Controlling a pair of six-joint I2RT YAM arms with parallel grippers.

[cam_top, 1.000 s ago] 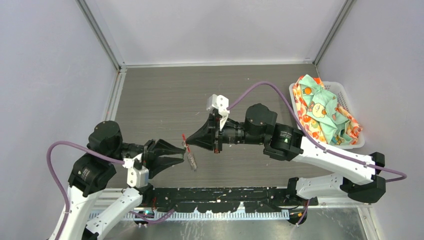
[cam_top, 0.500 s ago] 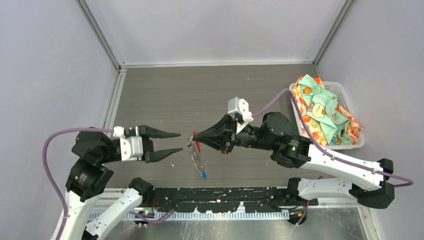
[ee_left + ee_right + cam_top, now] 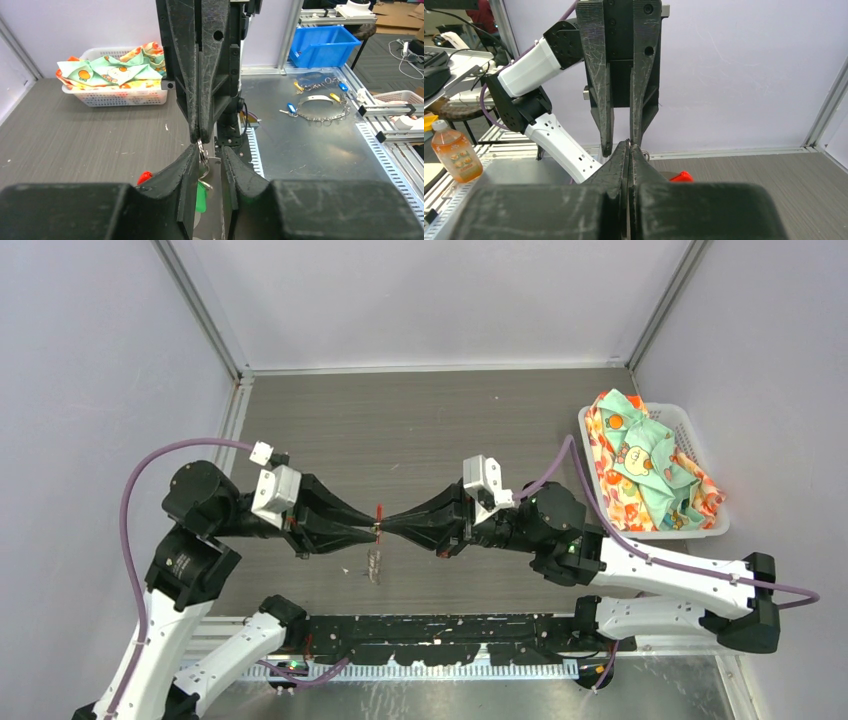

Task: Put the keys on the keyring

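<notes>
Between the two sets of fingertips, which met tip to tip above the table [image 3: 450, 420], hung the keyring [image 3: 379, 510]. I read the reason for holding it up there as this: off the surface its chain dangled free beneath the grippers, so a key could be worked onto it from the side. The right gripper [image 3: 388, 527] was fully closed, its tips pinching a thin metal link of the keyring, with a red key head sticking out just beside its fingers. The left gripper [image 3: 209, 152] faced it head-on, jaws parted only a narrow way and straddling the link right at the right gripper's tips. A green-headed key [image 3: 201, 197] hung in that gap, just behind the left fingertips. Whether the left fingers actually touched the key or the link I could not tell, since the metal was thin and partly hidden, so I would not call it a grip. I judged this to be the threading step, the right arm serving as a steady holder while the left handled the key. The next move seemed to call for a small, careful closing on the key head, because any tug could pull the link out of the right gripper's pinch.
</notes>
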